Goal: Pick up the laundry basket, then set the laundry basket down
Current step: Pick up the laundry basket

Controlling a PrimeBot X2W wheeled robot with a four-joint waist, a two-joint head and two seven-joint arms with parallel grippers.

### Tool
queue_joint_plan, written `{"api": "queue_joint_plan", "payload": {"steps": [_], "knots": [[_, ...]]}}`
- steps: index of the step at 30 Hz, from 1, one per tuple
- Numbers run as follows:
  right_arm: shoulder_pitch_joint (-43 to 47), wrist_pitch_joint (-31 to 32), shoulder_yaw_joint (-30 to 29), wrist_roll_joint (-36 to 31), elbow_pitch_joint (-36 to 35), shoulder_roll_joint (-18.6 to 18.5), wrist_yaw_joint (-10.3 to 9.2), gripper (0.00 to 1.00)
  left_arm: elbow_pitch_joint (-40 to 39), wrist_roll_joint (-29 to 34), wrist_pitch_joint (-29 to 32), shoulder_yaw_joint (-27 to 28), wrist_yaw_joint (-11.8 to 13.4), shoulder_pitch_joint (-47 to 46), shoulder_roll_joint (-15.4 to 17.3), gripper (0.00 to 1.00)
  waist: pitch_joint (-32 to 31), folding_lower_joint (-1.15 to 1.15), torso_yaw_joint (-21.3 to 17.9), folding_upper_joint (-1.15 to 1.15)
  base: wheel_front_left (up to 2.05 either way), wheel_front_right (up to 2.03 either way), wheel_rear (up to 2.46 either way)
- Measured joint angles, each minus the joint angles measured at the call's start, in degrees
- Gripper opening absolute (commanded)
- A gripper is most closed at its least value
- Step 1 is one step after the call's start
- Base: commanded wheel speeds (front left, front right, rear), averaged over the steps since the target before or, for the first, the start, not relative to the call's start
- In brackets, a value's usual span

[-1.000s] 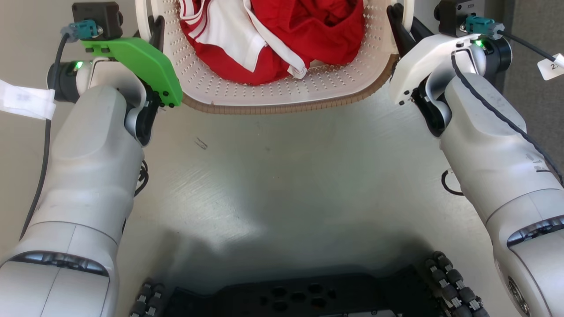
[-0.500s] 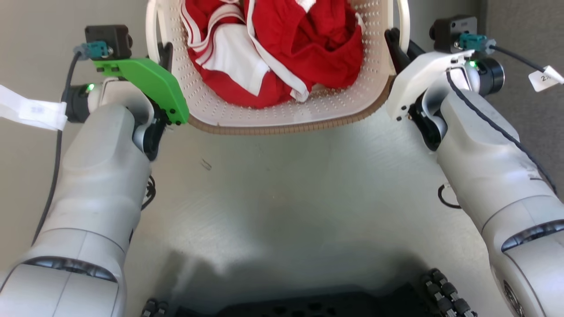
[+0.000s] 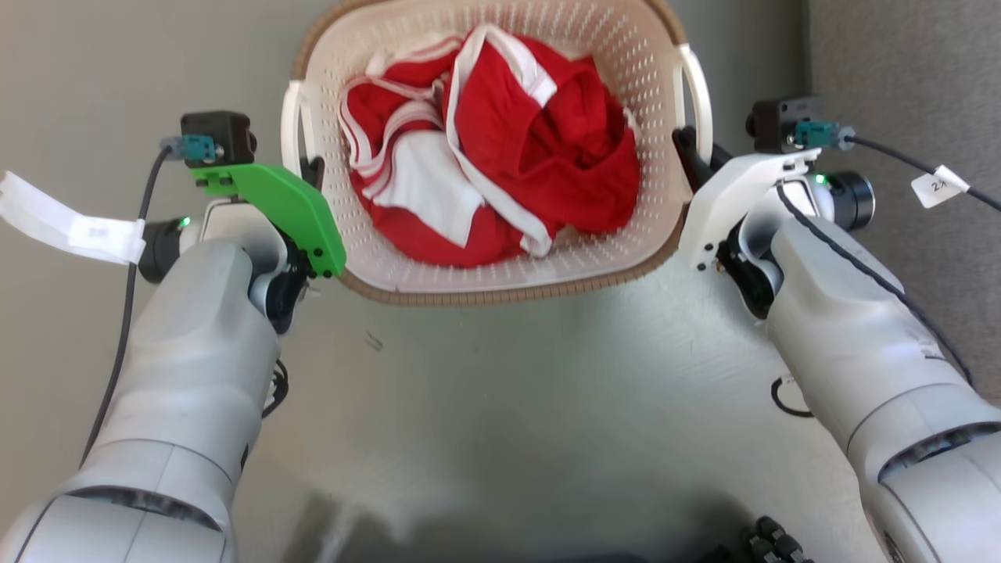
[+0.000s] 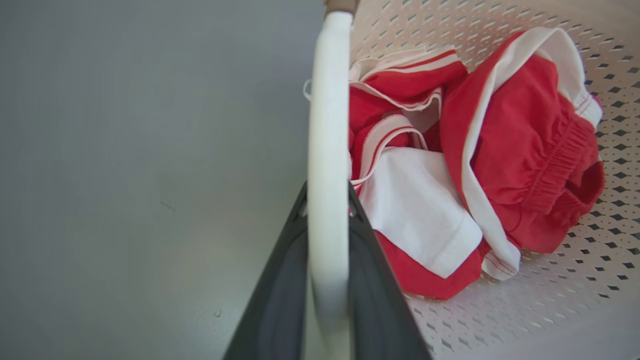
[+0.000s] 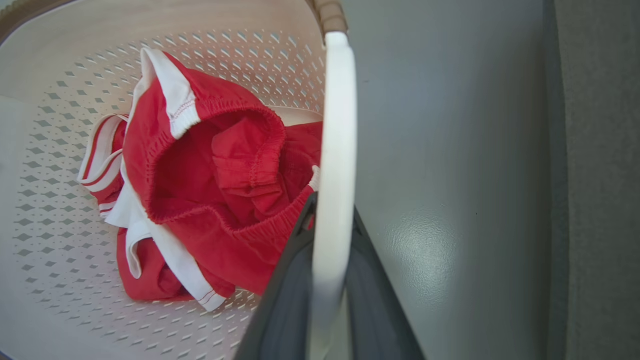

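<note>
Near: your forearms (image 3: 195,336) flank a patch of grey floor (image 3: 508,407).

Next out: your left gripper (image 4: 327,192) is clamped on the left handle (image 3: 291,125), with the white bar pinched between both fingers. Your right gripper (image 5: 333,205) is clenched the same way on the right handle (image 3: 698,86).

Beyond: the basket (image 3: 500,293) sits centred between the arms, its near rim just past the wrists. You can't tell whether its base touches the floor.

Inside: the clothes (image 3: 539,156), red and white, are heaped mid-basket.

Handling, as a judgement: the load is light and the plastic shell stiff. The thin, smooth handles may pivot or slip in the fingers. Your mid-handle holds look right. Move both arms level and together, or the basket tilts and the soft clothes slide.
</note>
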Motion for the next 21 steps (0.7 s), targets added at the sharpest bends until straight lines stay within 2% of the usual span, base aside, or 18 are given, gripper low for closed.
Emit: {"api": "queue_joint_plan", "payload": {"steps": [10,21], "knots": [[4.0,3.7,2.0,3.6,0.7,0.4,0.26,0.00,1.5,-2.7,3.3,-0.8,-0.1,3.4,-0.3,0.00,-6.0,0.00,-0.2,0.00,0.00,0.00,0.00],[9.5,8.6,6.4,9.3,-1.7,0.2,0.26,0.00,2.8,-4.4,6.3,-0.9,-0.2,7.3,-0.2,0.00,-12.8,0.00,-0.4,0.00,0.00,0.00,0.00]]}}
